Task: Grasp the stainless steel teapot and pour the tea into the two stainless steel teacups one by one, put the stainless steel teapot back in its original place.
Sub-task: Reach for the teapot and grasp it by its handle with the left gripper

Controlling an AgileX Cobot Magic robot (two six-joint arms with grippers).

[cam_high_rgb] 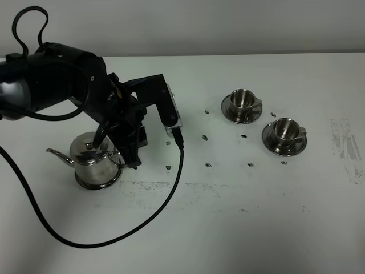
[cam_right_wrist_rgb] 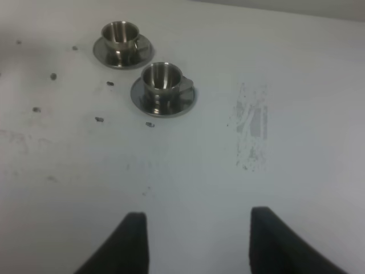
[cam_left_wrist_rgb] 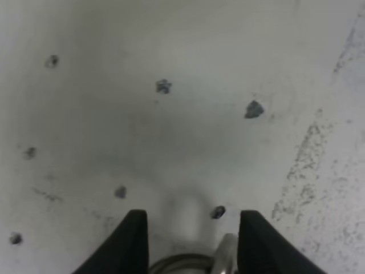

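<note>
The stainless steel teapot (cam_high_rgb: 93, 161) stands upright at the left of the white table, its spout pointing left and its loop handle on the right. My left gripper (cam_high_rgb: 130, 157) is lowered at that handle. In the left wrist view the left gripper (cam_left_wrist_rgb: 194, 228) is open, and a bit of the steel handle (cam_left_wrist_rgb: 226, 252) shows between its fingers (cam_left_wrist_rgb: 132, 242). The two stainless steel teacups (cam_high_rgb: 243, 100) (cam_high_rgb: 284, 131) sit on saucers at the right. They also show in the right wrist view (cam_right_wrist_rgb: 120, 33) (cam_right_wrist_rgb: 162, 78). My right gripper (cam_right_wrist_rgb: 197, 225) is open, empty and well short of them. No tea shows.
A black cable (cam_high_rgb: 171, 191) loops from the left arm across the table in front of the teapot. Small dark specks (cam_high_rgb: 207, 164) dot the table between the teapot and the cups. A scuffed grey patch (cam_high_rgb: 346, 142) lies at the far right.
</note>
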